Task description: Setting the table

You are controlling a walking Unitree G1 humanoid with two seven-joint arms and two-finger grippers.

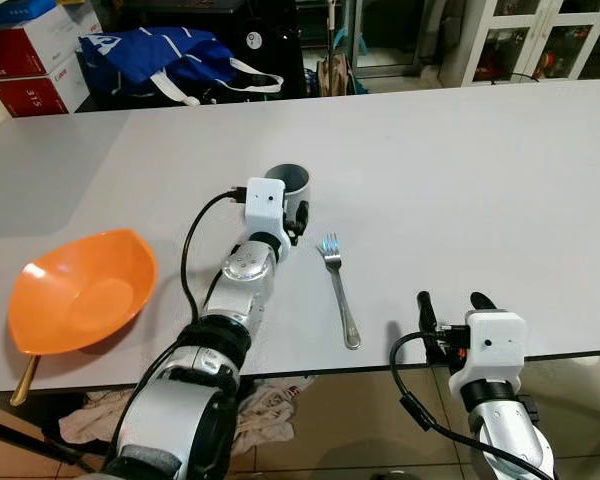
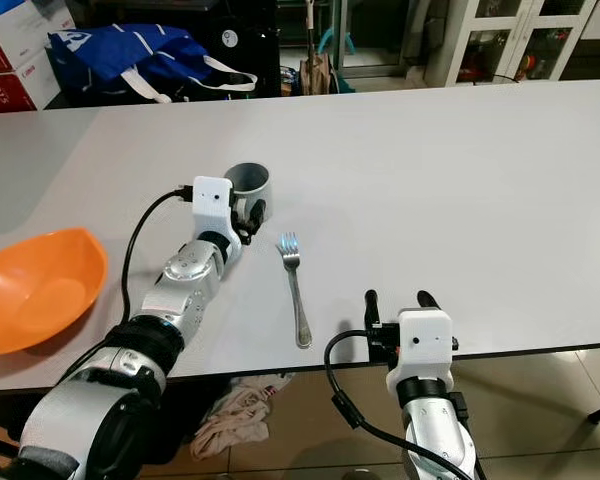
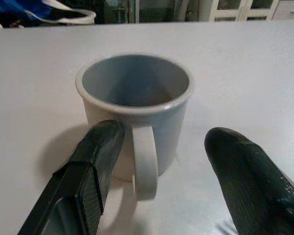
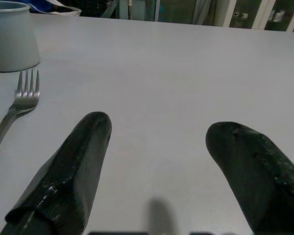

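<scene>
A grey mug (image 1: 290, 180) stands upright near the middle of the white table (image 1: 460, 170), its handle toward me. My left gripper (image 3: 161, 142) is open right at the mug, one finger (image 3: 95, 156) on each side of the handle without touching it. A metal fork (image 1: 338, 285) lies just right of that arm, tines pointing away from me. An orange bowl (image 1: 80, 290) sits at the table's front left, with a gold utensil handle (image 1: 23, 380) sticking out beneath it. My right gripper (image 1: 450, 305) is open and empty at the table's front edge, right of the fork (image 4: 19, 100).
A blue bag (image 1: 165, 60) and red and white boxes (image 1: 35, 55) lie beyond the table's far left edge. Glass-door cabinets (image 1: 535, 40) stand at the back right. Crumpled cloth (image 1: 265, 400) lies on the floor under the front edge.
</scene>
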